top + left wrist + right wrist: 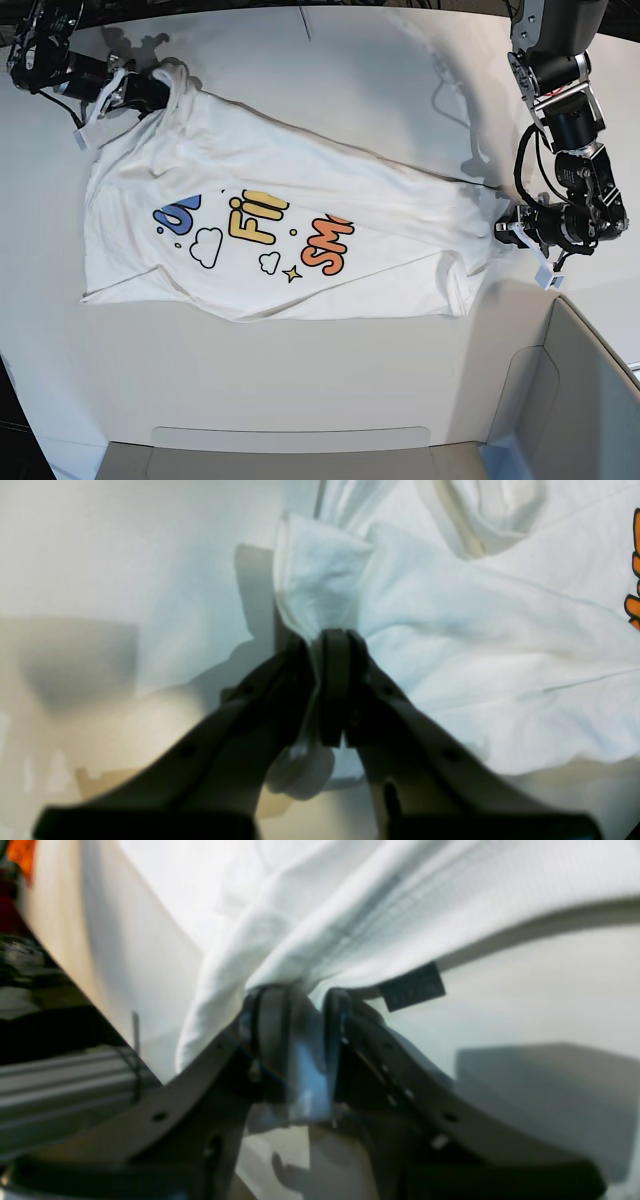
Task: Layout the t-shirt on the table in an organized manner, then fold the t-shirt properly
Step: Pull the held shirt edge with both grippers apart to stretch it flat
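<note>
The white t-shirt (300, 180) lies print-up across the table (360, 60), stretched from far left to right, still wrinkled, its lower edge folded over. The blue, yellow and orange lettering faces up. My right gripper (152, 90) is at the shirt's far-left corner, closing on bunched cloth (300, 940) by the black neck tag (412, 986). My left gripper (508, 230) is at the shirt's right end, shut on a pinch of white fabric (320, 575) lifted a little off the table. A bit of orange print (634, 605) shows at the left wrist view's right edge.
A grey-white bin wall (580, 400) stands at the near right corner and its rim runs along the front edge (290, 438). The table's curved far edge (300, 10) lies just behind the right gripper. A metal rail (60, 1080) shows beside the table in the right wrist view.
</note>
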You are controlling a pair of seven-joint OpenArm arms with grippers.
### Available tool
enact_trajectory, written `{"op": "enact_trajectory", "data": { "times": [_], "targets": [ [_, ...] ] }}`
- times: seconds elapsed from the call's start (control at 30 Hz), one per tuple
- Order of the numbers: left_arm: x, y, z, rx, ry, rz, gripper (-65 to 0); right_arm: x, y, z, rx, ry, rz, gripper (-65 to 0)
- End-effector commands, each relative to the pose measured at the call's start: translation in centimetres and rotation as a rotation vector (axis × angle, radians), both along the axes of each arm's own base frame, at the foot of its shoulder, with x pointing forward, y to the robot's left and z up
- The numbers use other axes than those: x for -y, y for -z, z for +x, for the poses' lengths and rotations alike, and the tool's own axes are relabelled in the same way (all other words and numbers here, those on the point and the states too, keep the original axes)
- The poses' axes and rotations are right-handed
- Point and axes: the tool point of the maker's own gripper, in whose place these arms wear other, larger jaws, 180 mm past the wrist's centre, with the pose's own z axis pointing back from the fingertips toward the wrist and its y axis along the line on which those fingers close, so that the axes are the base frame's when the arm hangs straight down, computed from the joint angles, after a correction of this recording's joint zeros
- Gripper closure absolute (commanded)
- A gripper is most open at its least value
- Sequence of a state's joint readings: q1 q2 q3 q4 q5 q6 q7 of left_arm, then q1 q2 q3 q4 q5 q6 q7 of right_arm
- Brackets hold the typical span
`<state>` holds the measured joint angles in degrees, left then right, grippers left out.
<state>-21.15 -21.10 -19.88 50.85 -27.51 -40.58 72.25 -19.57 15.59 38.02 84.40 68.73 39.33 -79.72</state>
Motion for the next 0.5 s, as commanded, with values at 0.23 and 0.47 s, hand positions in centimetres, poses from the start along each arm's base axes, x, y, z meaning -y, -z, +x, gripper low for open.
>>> {"op": "enact_trajectory", "data": {
  "times": [0.23, 0.47],
  "targets": [
    [-0.5, 2.3, -4.1, -0.181, 0.054, 0.068, -4.2, 1.8, -3.3, 5.5, 0.152, -0.019, -0.07, 0.0],
    [-0.7, 3.5, -6.7, -0.245, 0.062, 0.072, -3.0, 6.0, -5.7, 10.1, 0.214, 0.011, -0.129, 0.0]
  ]
}}
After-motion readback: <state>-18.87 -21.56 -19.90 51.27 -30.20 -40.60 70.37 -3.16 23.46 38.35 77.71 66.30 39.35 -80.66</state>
